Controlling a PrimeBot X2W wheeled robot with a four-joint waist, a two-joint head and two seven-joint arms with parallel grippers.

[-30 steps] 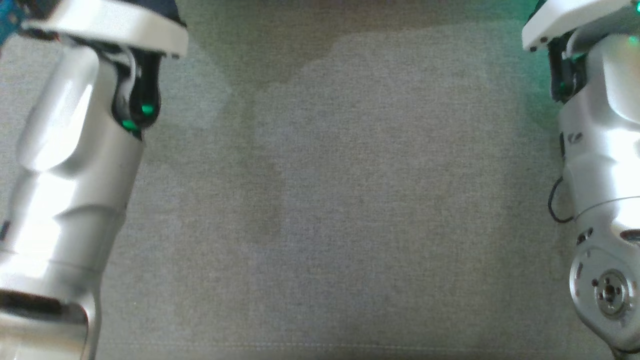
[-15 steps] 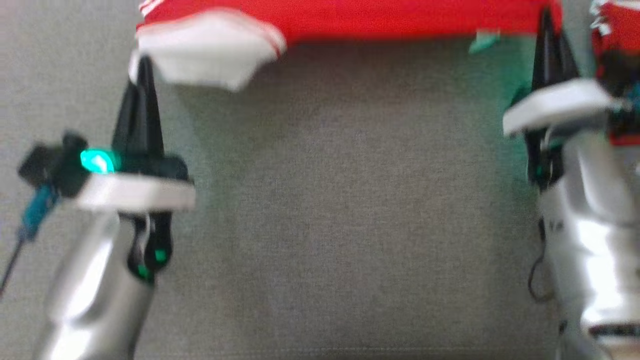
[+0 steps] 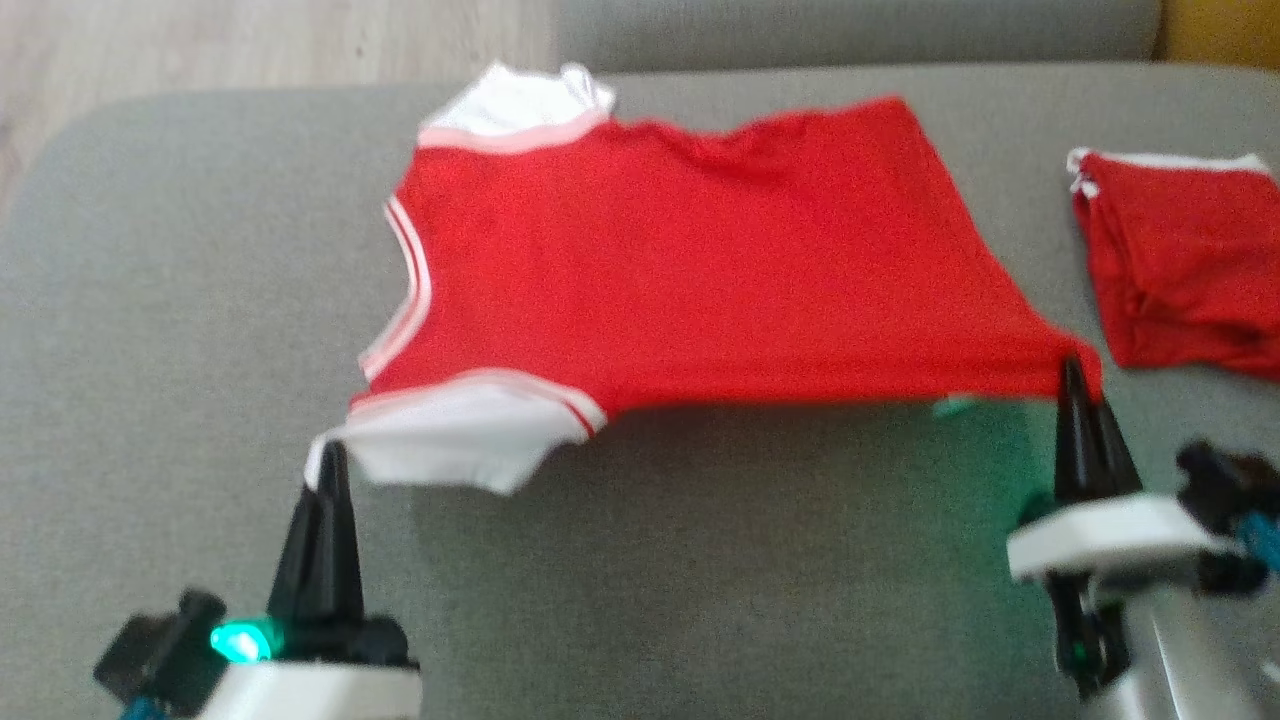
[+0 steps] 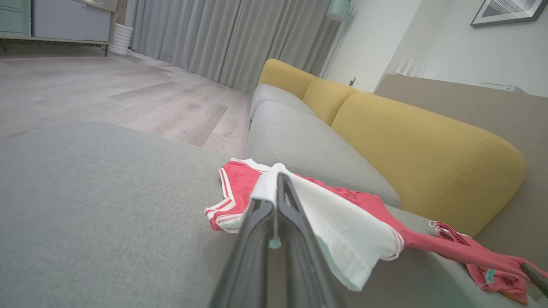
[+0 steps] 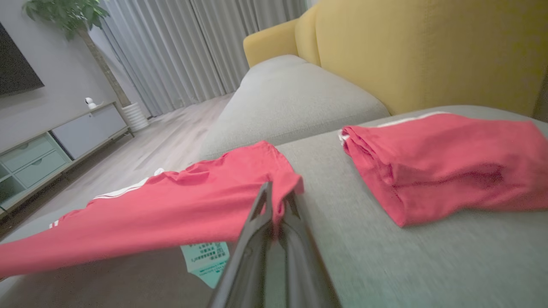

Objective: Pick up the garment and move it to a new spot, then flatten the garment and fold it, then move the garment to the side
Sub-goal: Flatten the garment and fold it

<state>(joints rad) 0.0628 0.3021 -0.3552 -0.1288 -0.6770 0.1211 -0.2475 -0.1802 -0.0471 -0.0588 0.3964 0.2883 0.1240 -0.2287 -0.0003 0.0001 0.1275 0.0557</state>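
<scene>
Garment (image 3: 680, 270) hangs stretched between my two grippers, near edge up off the sofa, far edge apparently resting on it.

Left gripper (image 3: 332, 462): fingers pressed together, pinching the outer corner of the white sleeve (image 3: 460, 435). Right gripper (image 3: 1074, 375): fingers likewise closed, nipping the red hem corner on the opp. side. A pale green care label (image 5: 204, 256) dangles just under that right-hand grip.

Why hold it like this, imo: two pinches at the ends of one edge pull that edge into a near-straight line, so the body of the shirt spreads out instead of bunching. That suits the move-then-flatten step. Lay it down w/ tension kept and there should be little smoothing left. The shadow under the near edge tells me it's clear of the seat there.

Material looks like thin soft jersey: limp, sags a bit mid-span, a few wrinkles along the far side. Red body, white short sleeves w/ striped trim, white piping round the neck opening on the left end. Shape approx. a flattened trapezoid from my head cam.

Under it, the seat cushion (image 3: 700, 560) is grey w/ a coarse weave, prob. enough friction to help drag the cloth flat. To the right lies a folded red piece (image 3: 1180, 270), near the right gripper but not touching it or the shirt. Beyond, a yellow backrest (image 4: 428, 145) and wood floor (image 4: 107, 94).
</scene>
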